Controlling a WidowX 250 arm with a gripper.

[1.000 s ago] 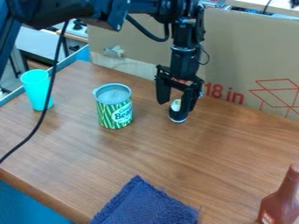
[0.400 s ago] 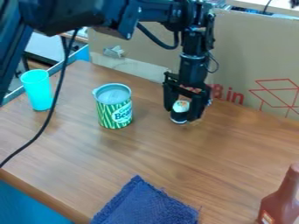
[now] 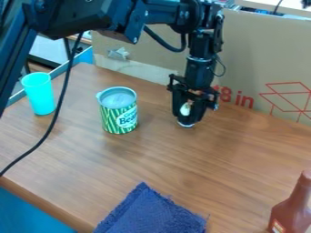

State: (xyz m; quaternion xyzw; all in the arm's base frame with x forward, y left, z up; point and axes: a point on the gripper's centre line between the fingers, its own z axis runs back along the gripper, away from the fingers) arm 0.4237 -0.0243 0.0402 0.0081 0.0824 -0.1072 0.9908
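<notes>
- Wood table (image 3: 182, 168); gripper (image 3: 189, 117), 1 o'clock, fingers closed on jar (image 3: 185, 108)
- Cup (image 3: 39, 94) 10, can (image 3: 118, 119) 11, bottle (image 3: 291, 211) 4, cloth (image 3: 152, 214) 6 o'clock
- Cardboard (image 3: 255, 54) behind, 1 o'clock

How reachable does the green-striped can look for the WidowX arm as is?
Probably no: the gripper has its jaws closed around a small dark container, so it would need freeing first. Otherwise the way looks free; the green-striped can stands close by, nothing visible between them.
</notes>
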